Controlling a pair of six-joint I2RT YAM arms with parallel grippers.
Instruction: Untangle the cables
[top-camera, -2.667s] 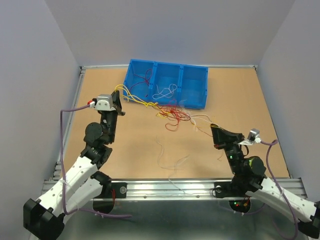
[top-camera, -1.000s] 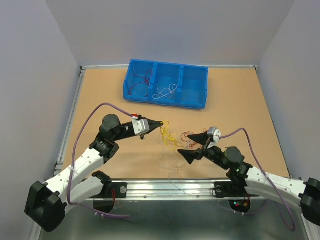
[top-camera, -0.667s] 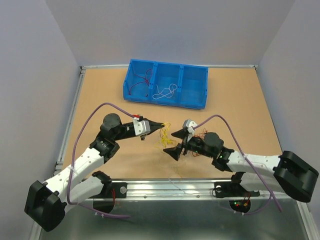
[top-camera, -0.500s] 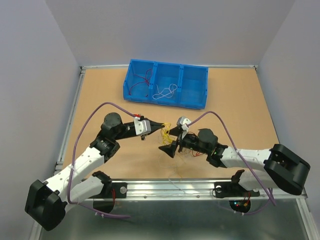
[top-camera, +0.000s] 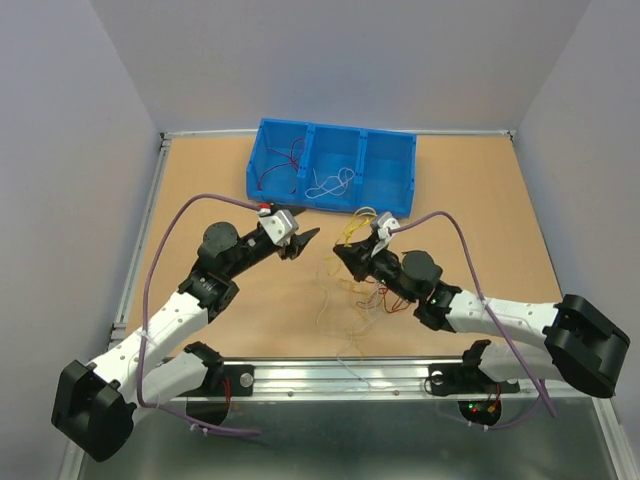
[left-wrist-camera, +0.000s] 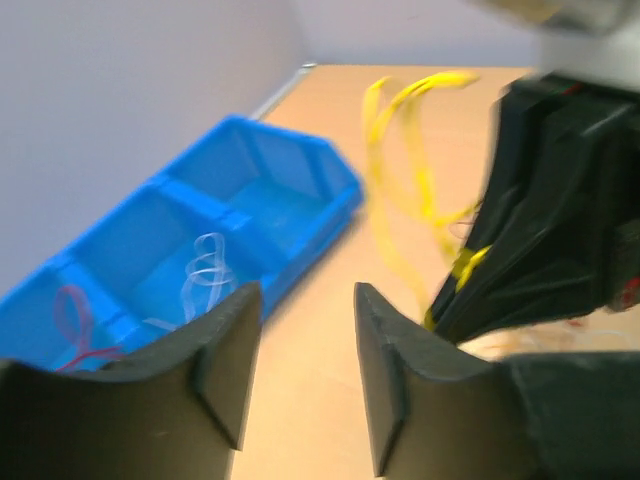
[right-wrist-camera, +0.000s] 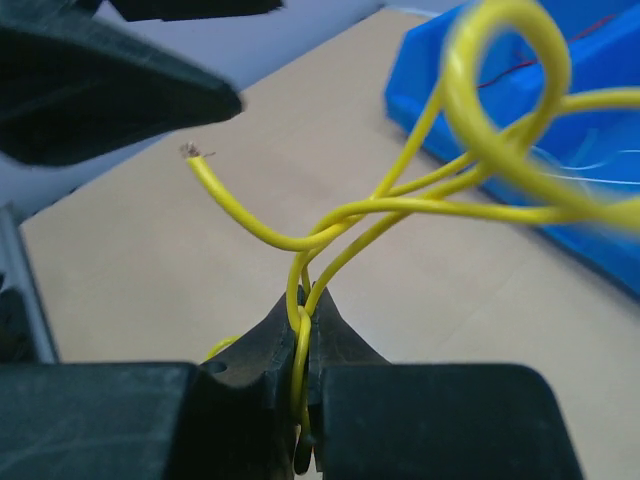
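Within right pincer (right-wrist-camera: 303, 318), yellow cables (right-wrist-camera: 450, 207).

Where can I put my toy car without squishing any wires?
The table is bare right of the blue bin, toward the right wall, and in the far left corner beside the bin. The middle is crowded: left gripper and right gripper meet over loose cables.
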